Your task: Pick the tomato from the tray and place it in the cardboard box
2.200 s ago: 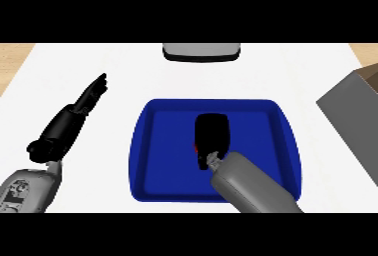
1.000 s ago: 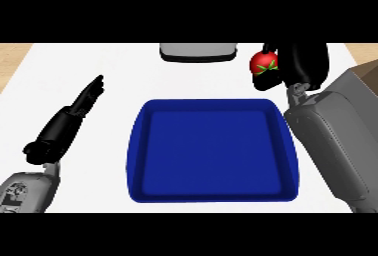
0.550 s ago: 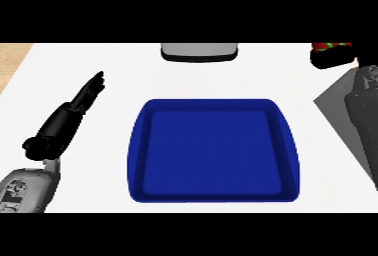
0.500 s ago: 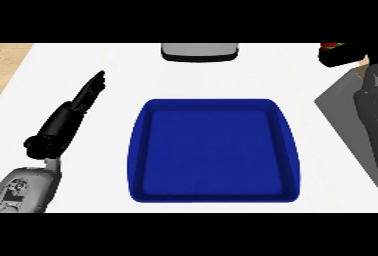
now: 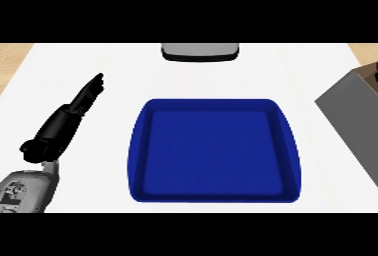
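Note:
The blue tray [image 5: 214,192] lies in the middle of the white counter with nothing in it. The cardboard box [image 5: 354,107] shows as a grey wall at the right edge, with a bit of its brown inside at the top. No tomato is visible. My left hand [image 5: 70,117] rests at the left of the tray, fingers straight and pointing up and away. My right hand and arm are out of view but for a black bit of the hand at the right edge.
A grey and black appliance [image 5: 201,51] stands at the counter's far edge, behind the tray. Wooden floor shows past the counter's far corners.
My right hand lifted the tomato out of the tray, carried it up and to the right toward the box, then almost left the view. The left hand stayed still.

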Available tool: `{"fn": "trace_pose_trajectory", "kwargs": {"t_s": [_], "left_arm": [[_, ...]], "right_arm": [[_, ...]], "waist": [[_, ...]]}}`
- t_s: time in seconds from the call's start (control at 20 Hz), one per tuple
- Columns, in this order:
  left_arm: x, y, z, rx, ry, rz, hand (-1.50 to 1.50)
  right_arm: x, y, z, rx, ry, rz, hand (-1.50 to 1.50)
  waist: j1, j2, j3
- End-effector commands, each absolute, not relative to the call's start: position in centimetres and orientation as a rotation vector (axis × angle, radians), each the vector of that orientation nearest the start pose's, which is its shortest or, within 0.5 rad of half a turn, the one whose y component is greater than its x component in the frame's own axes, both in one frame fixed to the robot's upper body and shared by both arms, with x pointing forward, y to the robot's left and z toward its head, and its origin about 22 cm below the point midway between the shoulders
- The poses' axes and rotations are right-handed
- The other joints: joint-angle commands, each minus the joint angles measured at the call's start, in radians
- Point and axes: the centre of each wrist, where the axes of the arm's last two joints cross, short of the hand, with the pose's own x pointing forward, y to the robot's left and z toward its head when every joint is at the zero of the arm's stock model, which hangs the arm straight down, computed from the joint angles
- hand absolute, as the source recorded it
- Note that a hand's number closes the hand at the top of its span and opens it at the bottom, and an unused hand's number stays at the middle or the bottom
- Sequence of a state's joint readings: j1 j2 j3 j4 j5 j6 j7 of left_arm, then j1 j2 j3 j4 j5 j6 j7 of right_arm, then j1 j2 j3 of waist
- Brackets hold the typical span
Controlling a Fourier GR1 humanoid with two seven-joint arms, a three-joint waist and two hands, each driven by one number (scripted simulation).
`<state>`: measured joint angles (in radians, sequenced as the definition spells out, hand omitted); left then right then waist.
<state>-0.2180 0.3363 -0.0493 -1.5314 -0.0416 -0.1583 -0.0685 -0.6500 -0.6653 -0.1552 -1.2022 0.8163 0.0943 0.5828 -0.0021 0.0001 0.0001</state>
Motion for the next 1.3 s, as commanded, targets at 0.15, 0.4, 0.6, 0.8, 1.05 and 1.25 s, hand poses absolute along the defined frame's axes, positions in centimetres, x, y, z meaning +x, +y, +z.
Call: {"fn": "trace_pose_trajectory", "kwargs": {"t_s": [0.15, 0.4, 0.6, 0.8, 1.05, 1.25], "left_arm": [[29.9, 26.6, 7.5, 0.105, -1.752, -0.526, 0.00], [27.8, 25.5, 6.8, 0.111, -1.761, -0.547, 0.00], [30.1, 27.2, 7.9, 0.118, -1.744, -0.542, 0.00], [29.8, 25.9, 6.3, 0.087, -1.757, -0.527, 0.00], [28.5, 26.7, 5.7, 0.097, -1.739, -0.516, 0.00], [29.1, 26.6, 6.1, 0.119, -1.730, -0.509, 0.00]], "right_arm": [[35.2, -43.9, 19.8, -1.182, -0.866, 0.545, 1.50], [34.0, -46.0, 16.5, -1.086, -0.701, 0.626, 1.50], [33.6, -46.7, 17.0, -0.923, -0.776, 0.709, -1.50], [32.9, -47.7, 17.3, -0.905, -0.972, 0.679, -1.50], [33.6, -47.5, 18.7, -0.836, -1.452, 0.212, -1.50], [33.5, -48.6, 19.0, -0.679, -1.549, -0.179, -1.50]], "waist": [[0.004, 0.003, 0.000], [0.010, 0.000, 0.000], [-0.001, 0.000, 0.000], [0.000, 0.001, 0.000], [-0.010, -0.009, 0.003], [-0.017, -0.007, 0.001]]}}
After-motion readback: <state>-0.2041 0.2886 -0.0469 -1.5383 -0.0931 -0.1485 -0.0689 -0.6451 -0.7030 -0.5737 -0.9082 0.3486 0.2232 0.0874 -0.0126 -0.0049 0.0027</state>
